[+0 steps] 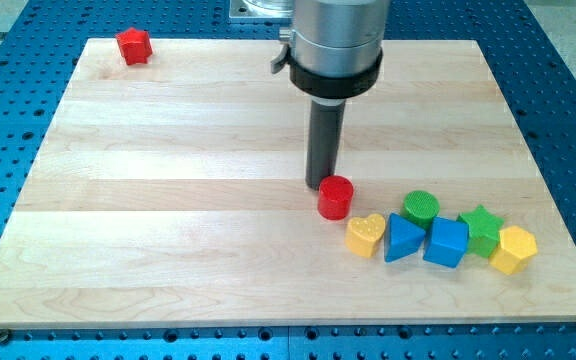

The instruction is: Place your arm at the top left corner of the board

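My tip (320, 185) rests on the wooden board (168, 200) near the middle, just up and left of a red cylinder (335, 197), touching or nearly touching it. A red star-like block (134, 46) sits alone near the board's top left corner, far from the tip. To the view's lower right lies a cluster: a yellow heart (366, 235), a blue triangle (402, 239), a green cylinder (421, 208), a blue cube (446, 242), a green star (482, 229) and a yellow hexagon (513, 249).
The board lies on a blue perforated table (8, 120). The arm's grey body (336, 40) hangs over the board's top middle.
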You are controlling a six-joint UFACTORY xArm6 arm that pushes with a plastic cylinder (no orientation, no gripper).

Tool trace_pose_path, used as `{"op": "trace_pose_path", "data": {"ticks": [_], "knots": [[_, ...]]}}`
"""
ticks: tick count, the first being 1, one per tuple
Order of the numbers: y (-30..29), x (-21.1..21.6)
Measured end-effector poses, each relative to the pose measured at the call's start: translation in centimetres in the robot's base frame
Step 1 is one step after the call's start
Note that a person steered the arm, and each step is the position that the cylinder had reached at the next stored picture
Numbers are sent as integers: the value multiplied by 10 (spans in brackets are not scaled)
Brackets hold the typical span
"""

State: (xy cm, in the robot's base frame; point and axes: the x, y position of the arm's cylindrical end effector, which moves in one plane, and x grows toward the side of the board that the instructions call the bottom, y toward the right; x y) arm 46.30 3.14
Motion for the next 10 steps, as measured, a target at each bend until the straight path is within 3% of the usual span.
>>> {"op": "trace_pose_path", "data": {"ticks": [2, 3, 5, 6, 7, 8, 10], "knots": [[83, 43], [84, 41], [-23, 30], [-120, 9], [-235, -35], [-315, -87], [-336, -137]]}}
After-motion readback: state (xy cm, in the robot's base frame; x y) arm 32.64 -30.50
